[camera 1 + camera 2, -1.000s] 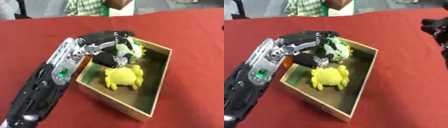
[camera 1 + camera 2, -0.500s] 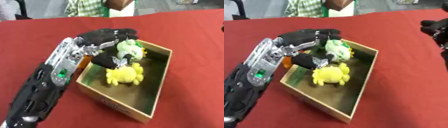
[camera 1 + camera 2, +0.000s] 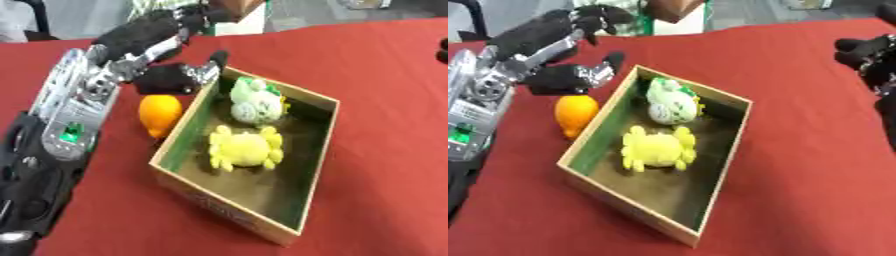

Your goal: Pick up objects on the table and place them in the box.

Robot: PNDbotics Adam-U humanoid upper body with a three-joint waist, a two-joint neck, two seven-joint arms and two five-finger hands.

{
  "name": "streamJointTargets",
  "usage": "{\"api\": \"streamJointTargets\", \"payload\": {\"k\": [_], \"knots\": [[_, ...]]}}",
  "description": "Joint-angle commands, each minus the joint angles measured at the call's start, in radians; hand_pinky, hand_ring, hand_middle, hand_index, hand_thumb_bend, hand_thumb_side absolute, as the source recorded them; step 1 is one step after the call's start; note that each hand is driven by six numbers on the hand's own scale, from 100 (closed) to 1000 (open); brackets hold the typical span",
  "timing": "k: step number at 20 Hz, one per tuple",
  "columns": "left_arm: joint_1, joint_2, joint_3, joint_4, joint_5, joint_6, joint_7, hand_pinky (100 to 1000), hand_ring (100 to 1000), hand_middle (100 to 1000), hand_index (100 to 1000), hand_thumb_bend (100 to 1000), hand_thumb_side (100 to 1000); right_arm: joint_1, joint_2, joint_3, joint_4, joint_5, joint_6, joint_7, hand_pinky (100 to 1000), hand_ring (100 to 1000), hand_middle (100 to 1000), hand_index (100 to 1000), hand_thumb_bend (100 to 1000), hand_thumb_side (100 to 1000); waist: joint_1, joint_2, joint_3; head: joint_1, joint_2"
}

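— Left hand (image 3: pixel 553 55)?
— Upper left of the frame, raised above the red table (image 3: pixel 385 100), just off the box's (image 3: pixel 319 150) upper-left corner. Fingers spread and relaxed, thumb jutting toward the box rim, holding nothing.

— And the arm (image 3: pixel 61 135)?
— Runs down the left edge, black and silver, with a small green light partway along.

— Right hand (image 3: pixel 872 55)?
— Far right edge of the right eye view, dark, over the cloth, well apart from the box. Cannot tell whether open or closed.

— The box?
— Centre of the frame, turned askew, open top, green inside on the left wall, pale wood rim.

— Inside?
— Two soft toys. White-and-green toy (image 3: pixel 254 102) in the upper end, near the far corner. Yellow toy (image 3: pixel 245 147) just below, stubby limbs splayed, lying on the floor of the box. Close together, possibly touching. Lower end of the box bare.

— Outside?
— Orange (image 3: pixel 160 114) on the cloth at left, just beside the box's left wall, below the left hand, not in contact with the fingers.

— Beyond the table?
— Blurred shapes along the top edge, green-and-white fabric among them; not legible.
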Motion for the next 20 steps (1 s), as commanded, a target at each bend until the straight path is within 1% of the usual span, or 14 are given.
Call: {"api": "streamJointTargets", "payload": {"k": [1,2,3,4,5,6,7,10,11,14,17,18,20], "knots": [[-0.007,0.103,0.053,-0.007,0.017,0.008,-0.053,705,857,953,1000,119,892,-0.006,-0.027,-0.008,-0.016,-0.004,-0.003,-0.004,865,798,543,909,100,638,-0.003,-0.026,0.002,-0.004,0.012],[-0.005,0.124,0.064,0.004,0.02,0.007,-0.071,705,857,953,1000,118,887,-0.007,-0.029,-0.007,-0.016,-0.006,-0.005,-0.005,865,798,543,909,100,638,-0.003,-0.027,0.001,-0.003,0.015],[-0.002,0.145,0.074,0.015,0.021,0.005,-0.089,710,860,956,1000,116,842,-0.009,-0.032,-0.007,-0.016,-0.008,-0.007,-0.005,863,798,544,908,100,642,-0.003,-0.028,0.001,-0.001,0.019],[0.0,0.162,0.084,0.025,0.02,0.002,-0.104,710,860,957,1000,115,837,-0.01,-0.034,-0.006,-0.016,-0.01,-0.009,-0.005,863,798,544,908,100,642,-0.004,-0.029,0.0,0.002,0.022],[0.003,0.175,0.094,0.034,0.019,-0.002,-0.118,712,862,959,1000,100,800,-0.012,-0.036,-0.006,-0.016,-0.012,-0.012,-0.006,863,798,544,907,100,644,-0.005,-0.029,0.0,0.006,0.026],[0.006,0.185,0.102,0.041,0.018,-0.006,-0.13,712,863,960,1000,100,792,-0.012,-0.037,-0.006,-0.016,-0.013,-0.014,-0.006,862,798,544,907,100,644,-0.006,-0.028,0.0,0.01,0.029],[0.009,0.193,0.11,0.049,0.016,-0.009,-0.142,715,865,961,1000,100,763,-0.013,-0.038,-0.005,-0.016,-0.014,-0.015,-0.006,863,798,543,907,100,645,-0.008,-0.028,0.001,0.018,0.031],[0.017,0.205,0.125,0.071,0.009,-0.022,-0.178,724,874,967,1000,100,731,-0.013,-0.038,-0.005,-0.016,-0.014,-0.017,-0.006,863,797,543,907,100,646,-0.011,-0.025,0.002,0.044,0.033],[0.019,0.207,0.128,0.079,0.006,-0.027,-0.191,730,879,971,1000,100,701,-0.013,-0.038,-0.005,-0.016,-0.014,-0.018,-0.006,863,797,543,907,100,646,-0.013,-0.024,0.003,0.055,0.033],[0.022,0.211,0.136,0.108,-0.001,-0.041,-0.222,736,883,972,1000,100,692,-0.014,-0.038,-0.005,-0.016,-0.012,-0.019,-0.006,863,797,543,907,100,647,-0.016,-0.022,0.004,0.08,0.033],[0.021,0.213,0.139,0.138,-0.009,-0.06,-0.246,751,892,980,1000,169,697,-0.014,-0.037,-0.005,-0.016,-0.011,-0.021,-0.005,863,797,542,907,100,647,-0.018,-0.02,0.003,0.09,0.032],[0.02,0.213,0.14,0.148,-0.014,-0.066,-0.252,752,892,981,1000,177,700,-0.014,-0.037,-0.005,-0.016,-0.011,-0.021,-0.004,863,797,542,907,100,648,-0.018,-0.019,0.003,0.091,0.031],[0.018,0.214,0.139,0.168,-0.023,-0.076,-0.261,760,897,986,1000,219,725,-0.015,-0.037,-0.005,-0.016,-0.011,-0.022,-0.004,863,797,542,907,100,648,-0.02,-0.018,0.001,0.093,0.028]]}}
